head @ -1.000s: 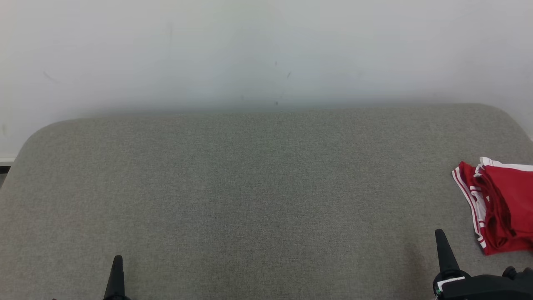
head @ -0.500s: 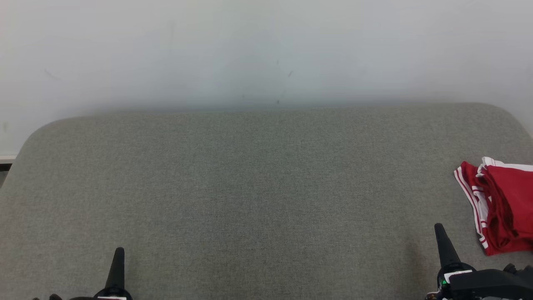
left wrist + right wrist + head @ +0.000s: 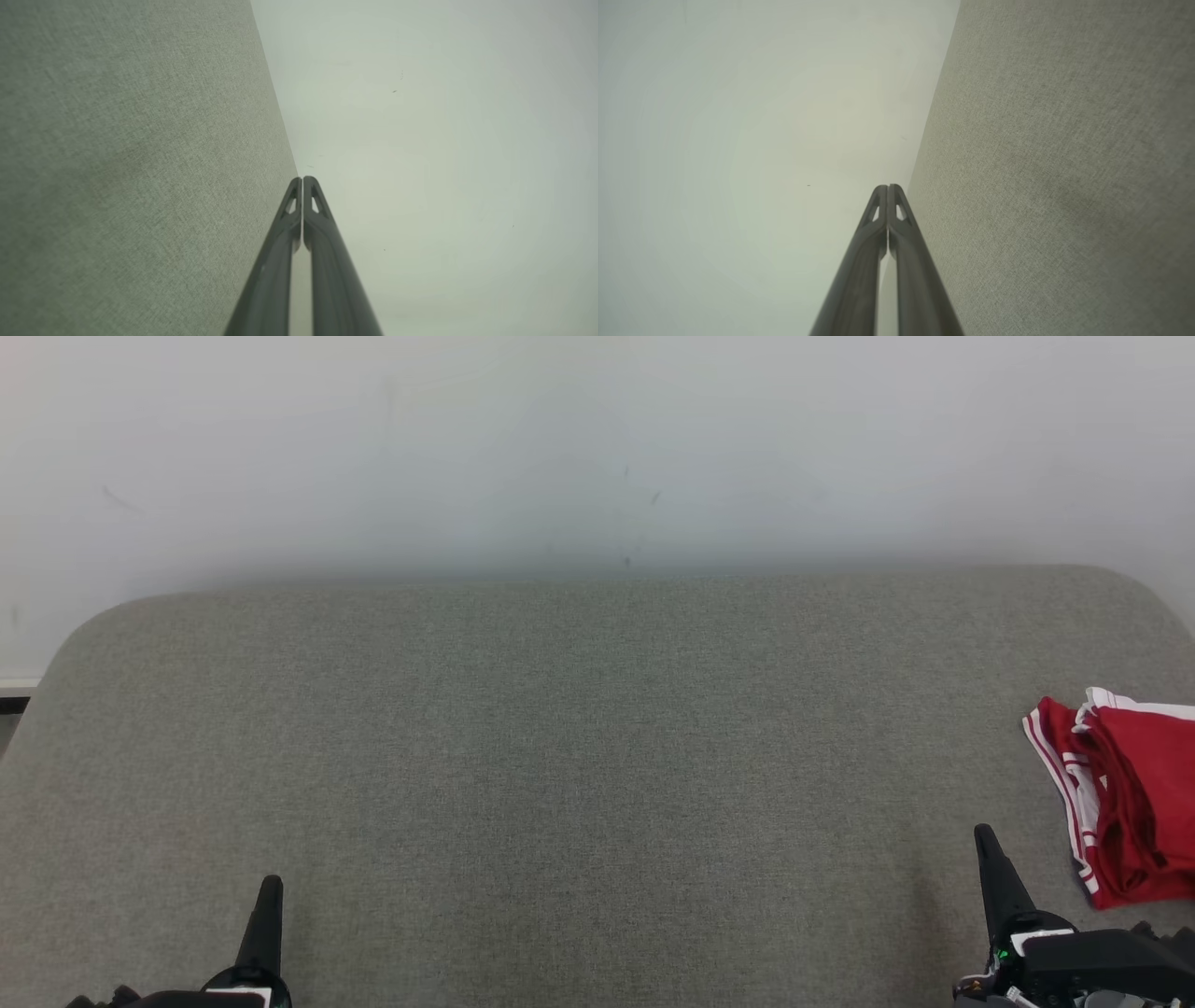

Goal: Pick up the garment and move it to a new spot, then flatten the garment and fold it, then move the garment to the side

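Two pairs of dark fingers are mine, and both are closed on nothing. In the left wrist view my left fingers (image 3: 302, 183) meet tip to tip, with a thin slit of light lower down between them. My right fingers (image 3: 887, 190) meet the same way in the right wrist view. From the head view each pair reads as one dark spike. The left fingers (image 3: 269, 901) are at the lower left and the right fingers (image 3: 990, 849) at the lower right, both pointing up the picture over the tabletop (image 3: 597, 756). I cannot tell whether they touch it.

The head view gives me the garment (image 3: 1134, 793). It is red with white stripes along its hems, and it lies folded in a stack at the right side of the tabletop, cut off by the picture's edge. It sits beyond and to the right of my right fingers, near but apart, with bare grey fabric between us.

The wrist views give me the surroundings up close. Beside my left fingers the woven grey tabletop (image 3: 117, 163) takes the left half and the pale wall (image 3: 444, 163) the right. Beside my right fingers the wall (image 3: 738, 140) is on the left and the tabletop (image 3: 1064, 163) on the right. In the head view the wall (image 3: 597, 448) stands behind the rounded far corners of the tabletop and carries a few small dark marks.
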{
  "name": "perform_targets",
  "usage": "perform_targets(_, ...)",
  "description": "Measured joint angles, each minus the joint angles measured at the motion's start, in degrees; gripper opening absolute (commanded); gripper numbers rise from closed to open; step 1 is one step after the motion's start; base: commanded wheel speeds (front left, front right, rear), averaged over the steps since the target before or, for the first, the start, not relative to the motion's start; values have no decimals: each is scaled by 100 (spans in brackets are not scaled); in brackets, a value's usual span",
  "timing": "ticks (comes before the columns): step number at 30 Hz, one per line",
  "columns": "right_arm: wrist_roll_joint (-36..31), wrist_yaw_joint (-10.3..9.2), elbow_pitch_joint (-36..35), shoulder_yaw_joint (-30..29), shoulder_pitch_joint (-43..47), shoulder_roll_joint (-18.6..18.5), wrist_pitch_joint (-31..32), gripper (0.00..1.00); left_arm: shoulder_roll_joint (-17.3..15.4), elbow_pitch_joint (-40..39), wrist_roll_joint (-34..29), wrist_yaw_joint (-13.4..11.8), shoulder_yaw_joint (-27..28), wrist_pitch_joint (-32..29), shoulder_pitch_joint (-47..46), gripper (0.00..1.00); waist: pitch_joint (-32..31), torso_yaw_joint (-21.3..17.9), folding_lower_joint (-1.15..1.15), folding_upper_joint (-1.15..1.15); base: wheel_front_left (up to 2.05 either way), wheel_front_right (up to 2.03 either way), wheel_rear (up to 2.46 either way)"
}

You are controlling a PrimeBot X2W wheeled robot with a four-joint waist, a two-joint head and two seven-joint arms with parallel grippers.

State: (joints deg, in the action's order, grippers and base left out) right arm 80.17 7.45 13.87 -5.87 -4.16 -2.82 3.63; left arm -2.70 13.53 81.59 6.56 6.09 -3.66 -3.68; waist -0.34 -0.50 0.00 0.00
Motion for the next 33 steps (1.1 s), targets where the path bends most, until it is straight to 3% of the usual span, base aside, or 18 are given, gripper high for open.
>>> perform_targets(33,1221,0,14,-62,-199,-2,292,0,-8,57,1067,85,37,-292,-231,0,52,51,0,0,0,0,0)
